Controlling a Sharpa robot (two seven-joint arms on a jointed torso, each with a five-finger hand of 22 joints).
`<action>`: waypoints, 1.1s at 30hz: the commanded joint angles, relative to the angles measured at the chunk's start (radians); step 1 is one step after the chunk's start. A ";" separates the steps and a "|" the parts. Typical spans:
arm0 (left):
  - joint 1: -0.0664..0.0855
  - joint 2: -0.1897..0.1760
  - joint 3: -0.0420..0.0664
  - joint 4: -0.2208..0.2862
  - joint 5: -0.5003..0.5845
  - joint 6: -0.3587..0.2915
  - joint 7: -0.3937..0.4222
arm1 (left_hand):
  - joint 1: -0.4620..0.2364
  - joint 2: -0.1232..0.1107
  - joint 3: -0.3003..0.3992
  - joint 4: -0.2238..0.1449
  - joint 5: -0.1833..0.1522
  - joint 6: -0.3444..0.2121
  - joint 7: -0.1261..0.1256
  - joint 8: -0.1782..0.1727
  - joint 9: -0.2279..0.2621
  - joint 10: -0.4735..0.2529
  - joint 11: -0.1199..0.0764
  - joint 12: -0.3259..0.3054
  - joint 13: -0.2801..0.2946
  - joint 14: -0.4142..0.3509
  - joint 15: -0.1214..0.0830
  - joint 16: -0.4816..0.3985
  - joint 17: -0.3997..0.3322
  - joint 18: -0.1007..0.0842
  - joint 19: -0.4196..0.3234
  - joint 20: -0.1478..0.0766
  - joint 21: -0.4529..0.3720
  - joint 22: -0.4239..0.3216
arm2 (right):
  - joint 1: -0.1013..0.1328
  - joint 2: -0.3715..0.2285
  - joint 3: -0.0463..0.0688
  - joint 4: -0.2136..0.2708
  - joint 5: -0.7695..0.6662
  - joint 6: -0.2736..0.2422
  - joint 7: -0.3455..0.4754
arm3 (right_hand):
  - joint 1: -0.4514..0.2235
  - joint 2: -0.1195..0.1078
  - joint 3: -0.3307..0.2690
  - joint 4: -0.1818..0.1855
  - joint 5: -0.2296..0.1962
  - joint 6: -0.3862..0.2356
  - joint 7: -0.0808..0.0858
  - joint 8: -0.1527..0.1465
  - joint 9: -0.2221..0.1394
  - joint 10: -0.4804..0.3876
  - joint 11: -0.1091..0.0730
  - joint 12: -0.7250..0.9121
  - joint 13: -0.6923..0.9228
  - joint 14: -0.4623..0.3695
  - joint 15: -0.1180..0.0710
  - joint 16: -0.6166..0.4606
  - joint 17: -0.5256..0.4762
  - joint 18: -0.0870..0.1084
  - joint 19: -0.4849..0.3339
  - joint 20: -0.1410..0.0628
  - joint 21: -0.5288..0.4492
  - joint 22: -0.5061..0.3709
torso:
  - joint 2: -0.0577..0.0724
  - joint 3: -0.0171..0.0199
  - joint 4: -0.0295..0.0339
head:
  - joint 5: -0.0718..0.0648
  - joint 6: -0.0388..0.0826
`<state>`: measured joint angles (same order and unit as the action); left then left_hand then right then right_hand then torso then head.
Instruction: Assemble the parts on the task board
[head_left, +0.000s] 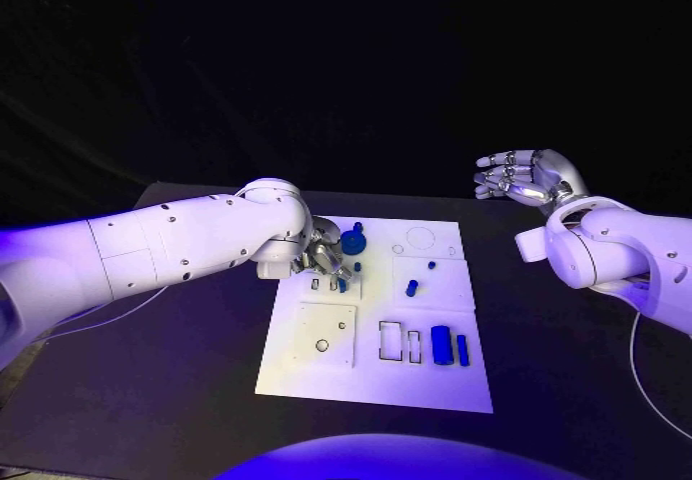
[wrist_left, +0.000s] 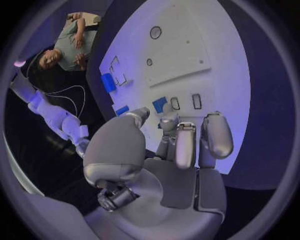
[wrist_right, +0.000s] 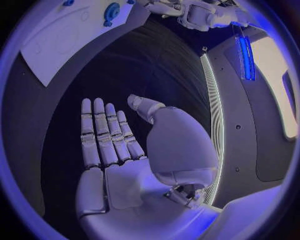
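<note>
Nearest to us in the head view is the near edge of the white task board (head_left: 375, 385), lying on the black table (head_left: 577, 400). Toward that edge we see a raised white square plate (head_left: 326, 334) with a small hole, then outlined rectangular slots (head_left: 391, 341), and beside them two blue rectangular blocks (head_left: 441, 344) standing side by side. Farther up the board a small blue peg (head_left: 413, 288) sits near the middle, and a round blue disc part (head_left: 352, 241) lies at the far left part of the board. The left hand (head_left: 320, 259) hangs over the board just beside that disc, fingers pointing down over small blue pieces; we cannot tell whether it touches them. The right hand (head_left: 524, 178) is raised well apart from the board, past its far right corner, fingers loosely curled and holding nothing.

In the left wrist view, the left hand (wrist_left: 181, 142) has its fingers bent forward above the board (wrist_left: 206, 40), their tips close to a blue piece (wrist_left: 160, 104); whether it grips anything we cannot tell.

In the right wrist view, the right hand (wrist_right: 119, 145) lies flat and spread, fingers straight and together, thumb apart, empty above the dark table (wrist_right: 156, 65). The board (wrist_right: 69, 35) with the blue disc (wrist_right: 112, 10) shows beyond it.
</note>
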<state>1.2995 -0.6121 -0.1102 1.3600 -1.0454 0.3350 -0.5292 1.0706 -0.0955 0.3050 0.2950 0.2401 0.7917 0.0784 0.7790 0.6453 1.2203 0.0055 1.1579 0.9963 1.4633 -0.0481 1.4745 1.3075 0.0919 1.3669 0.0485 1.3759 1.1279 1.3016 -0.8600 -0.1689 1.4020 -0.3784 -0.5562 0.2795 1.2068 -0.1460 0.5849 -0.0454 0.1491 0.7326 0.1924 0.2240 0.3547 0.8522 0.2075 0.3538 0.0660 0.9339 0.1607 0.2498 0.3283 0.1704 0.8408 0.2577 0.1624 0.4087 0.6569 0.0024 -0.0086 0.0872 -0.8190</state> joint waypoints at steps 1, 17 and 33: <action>-0.002 0.004 0.000 -0.001 -0.002 0.021 -0.001 | 0.006 0.008 0.004 -0.002 0.001 -0.007 0.000 0.006 0.003 -0.005 0.001 -0.001 0.002 0.064 -0.007 -0.003 0.129 -0.007 -0.006 0.001 0.003 0.001 | -0.001 0.001 0.000 0.000 0.001 0.005 0.004 | 0.000 0.007 -0.006 -0.002 0.007 -0.006 0.076 -0.005 -0.001 -0.006 0.000 -0.004 -0.001 -0.011 0.000 -0.006 -0.002 0.007 0.000 0.006 -0.007 -0.002 | 0.001 0.0003 -0.0003 | -0.001 -0.002; -0.004 0.008 -0.001 -0.008 0.003 0.026 -0.001 | 0.044 0.015 0.024 -0.004 0.003 -0.012 -0.002 0.011 0.015 -0.005 -0.001 0.001 0.002 0.064 -0.009 -0.002 0.130 -0.008 -0.006 0.001 0.007 0.008 | -0.002 0.001 0.000 0.001 0.001 0.007 0.001 | -0.002 0.010 -0.009 0.000 0.010 -0.004 0.078 -0.005 -0.001 -0.006 0.001 -0.001 0.000 -0.014 0.001 -0.007 -0.005 0.007 0.000 0.007 -0.011 -0.007 | 0.000 0.0022 0.0001 | -0.001 -0.005; -0.004 0.010 -0.001 -0.010 0.040 0.019 0.000 | 0.198 0.006 0.190 -0.012 0.004 -0.028 -0.006 0.015 0.045 -0.012 -0.006 -0.005 -0.009 0.064 -0.012 -0.005 0.130 -0.008 -0.009 -0.001 0.013 0.018 | -0.003 0.000 0.000 0.002 0.001 0.015 0.000 | -0.004 0.011 -0.011 0.001 0.011 -0.003 0.078 -0.004 -0.001 -0.005 0.002 0.000 0.000 -0.017 0.002 -0.008 -0.007 0.007 0.000 0.008 -0.014 -0.010 | 0.000 0.0023 0.0006 | -0.002 -0.005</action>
<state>1.2964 -0.6049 -0.1112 1.3496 -1.0315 0.3435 -0.5304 1.2608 -0.0928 0.4914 0.2838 0.2373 0.7683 0.0770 0.7873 0.6855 1.2149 0.0000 1.1579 0.9879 1.4669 -0.0517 1.4746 1.3074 0.0921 1.3647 0.0463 1.3827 1.1450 1.2992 -0.8604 -0.1692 1.4031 -0.3752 -0.5547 0.2763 1.2027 -0.1420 0.5794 -0.0454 0.1569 0.7327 0.1925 0.2240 0.3548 0.8523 0.2075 0.3537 0.0662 0.9232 0.1645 0.2459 0.3225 0.1704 0.8409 0.2576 0.1547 0.3995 0.6566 0.0048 -0.0083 0.0861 -0.8247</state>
